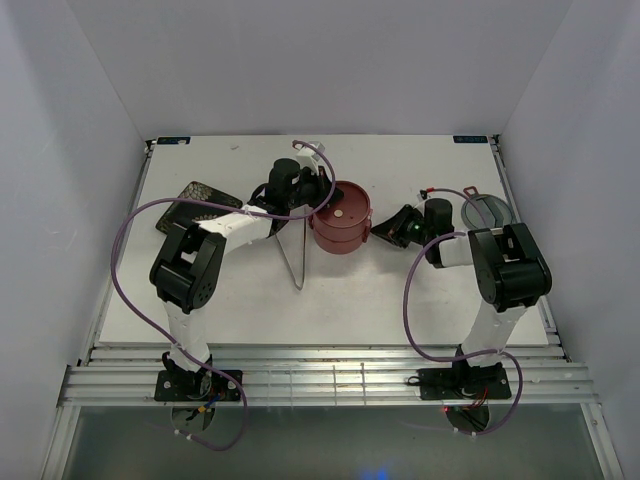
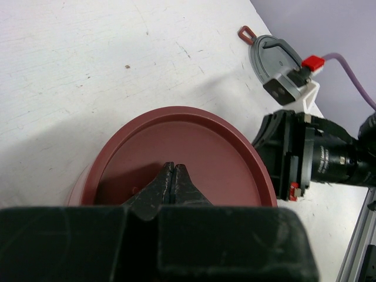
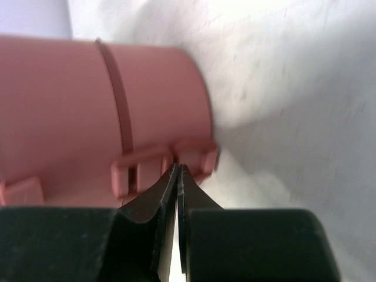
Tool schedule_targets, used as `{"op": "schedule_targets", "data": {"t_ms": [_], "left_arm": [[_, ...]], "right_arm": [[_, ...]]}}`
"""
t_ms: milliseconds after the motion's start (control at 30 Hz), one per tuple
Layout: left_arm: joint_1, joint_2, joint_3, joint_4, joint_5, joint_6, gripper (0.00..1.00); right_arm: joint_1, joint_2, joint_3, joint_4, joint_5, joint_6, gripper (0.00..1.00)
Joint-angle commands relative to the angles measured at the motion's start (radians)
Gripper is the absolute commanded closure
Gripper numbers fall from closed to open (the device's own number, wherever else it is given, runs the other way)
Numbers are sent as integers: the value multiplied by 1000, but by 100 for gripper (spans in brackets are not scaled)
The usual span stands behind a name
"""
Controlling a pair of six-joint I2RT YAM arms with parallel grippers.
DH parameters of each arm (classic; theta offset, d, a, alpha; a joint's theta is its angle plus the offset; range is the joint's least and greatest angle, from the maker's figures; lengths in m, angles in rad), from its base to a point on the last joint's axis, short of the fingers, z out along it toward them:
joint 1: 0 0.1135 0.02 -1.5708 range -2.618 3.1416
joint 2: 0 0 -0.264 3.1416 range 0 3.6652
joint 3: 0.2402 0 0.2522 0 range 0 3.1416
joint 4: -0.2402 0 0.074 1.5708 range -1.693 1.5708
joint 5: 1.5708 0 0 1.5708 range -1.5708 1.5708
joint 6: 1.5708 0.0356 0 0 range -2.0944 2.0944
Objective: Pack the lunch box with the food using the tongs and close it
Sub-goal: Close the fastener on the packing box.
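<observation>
The lunch box (image 1: 340, 222) stands stacked near the table's middle with its flat dark-red lid (image 2: 188, 147) on top. My left gripper (image 1: 320, 197) is shut and empty, its tips (image 2: 174, 168) resting just over the lid's back left part. My right gripper (image 1: 386, 231) is also shut, its tips (image 3: 178, 168) pressed against a small side handle (image 3: 194, 154) on the lunch box wall (image 3: 70, 106). The tongs (image 1: 294, 252) lie on the table left of the box, held by nothing. The food is hidden.
A dark patterned square plate (image 1: 196, 205) lies at the back left beside the left arm. A grey round disc (image 1: 488, 211) with a small red tab (image 2: 246, 33) sits at the back right near the table edge.
</observation>
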Motion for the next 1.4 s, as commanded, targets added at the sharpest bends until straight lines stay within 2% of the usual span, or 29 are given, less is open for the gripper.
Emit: {"op": "schedule_targets", "data": {"t_ms": [0,100,367,533,833,1133,1367], "left_arm": [[-28,54,-33,-144,11,3,100],[-28,69,-26,-142,14,0,100],[-28,80,-16,-144,22,-1,100],[-28,72,-17,-144,17,2,100],[-28,71,-13,-142,33,-3,100],[-28,66,-14,-144,33,-6,100],[-28,52,-19,-144,34,-6,100]], "right_arm": [[24,33,100,-50,29,-53,92],[45,81,181,-76,-1,-53,92],[26,38,148,-117,12,-101,92],[5,-9,183,-342,150,-234,92],[6,-95,128,-328,161,-260,92],[149,-26,273,-380,163,-233,92],[124,-69,214,-355,192,-245,92]]}}
